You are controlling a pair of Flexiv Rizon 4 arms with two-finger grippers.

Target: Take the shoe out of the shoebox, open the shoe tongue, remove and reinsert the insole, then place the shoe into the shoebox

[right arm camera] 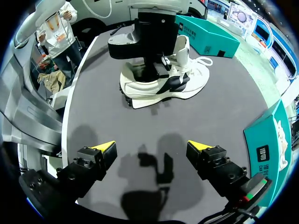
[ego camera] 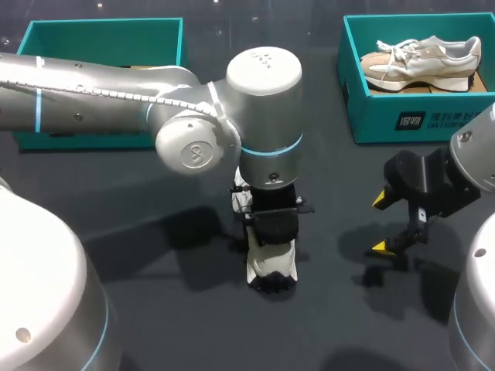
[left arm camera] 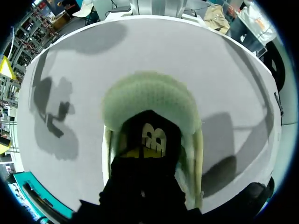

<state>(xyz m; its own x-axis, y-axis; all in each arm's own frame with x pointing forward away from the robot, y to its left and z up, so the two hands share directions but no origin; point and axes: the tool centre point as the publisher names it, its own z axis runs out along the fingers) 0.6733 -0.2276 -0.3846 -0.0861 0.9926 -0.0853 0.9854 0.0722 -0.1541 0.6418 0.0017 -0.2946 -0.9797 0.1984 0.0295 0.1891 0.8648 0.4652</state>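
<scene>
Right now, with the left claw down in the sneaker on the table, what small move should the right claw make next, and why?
Probably ease the open right claw toward the sneaker to steady it: the left claw is down in its opening, nothing else holds it, and the right claw hovers apart from it.
</scene>
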